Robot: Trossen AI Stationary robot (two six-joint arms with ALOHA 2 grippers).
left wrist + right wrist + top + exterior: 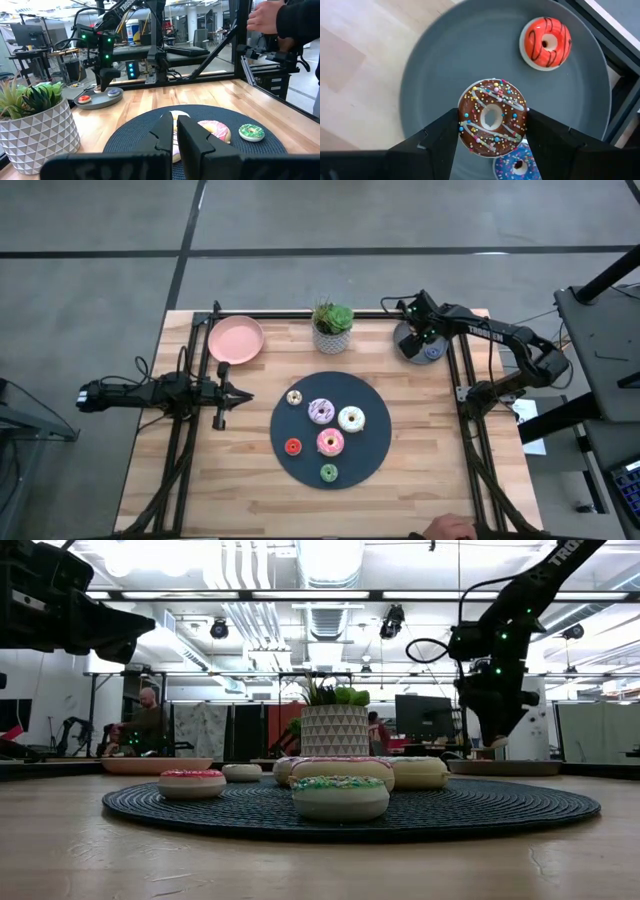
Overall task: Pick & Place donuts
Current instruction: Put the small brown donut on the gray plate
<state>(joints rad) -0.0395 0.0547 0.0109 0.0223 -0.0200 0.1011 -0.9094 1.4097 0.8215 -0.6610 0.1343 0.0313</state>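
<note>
Two fingers of the right gripper [492, 127] clasp a brown sprinkled donut [493, 118] above the grey plate [435, 65]; the left gripper [222, 393] waits clenched beside the dark mat [372, 448].

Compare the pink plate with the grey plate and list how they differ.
The pink plate sits at the table's back left corner, beside the plant pot; the grey plate sits at the back right. The pink plate shows nothing on it, while the grey plate carries a red donut and a blue donut. The right gripper holds a brown sprinkled donut above the grey plate; no gripper is at the pink one. Both are round.
</note>
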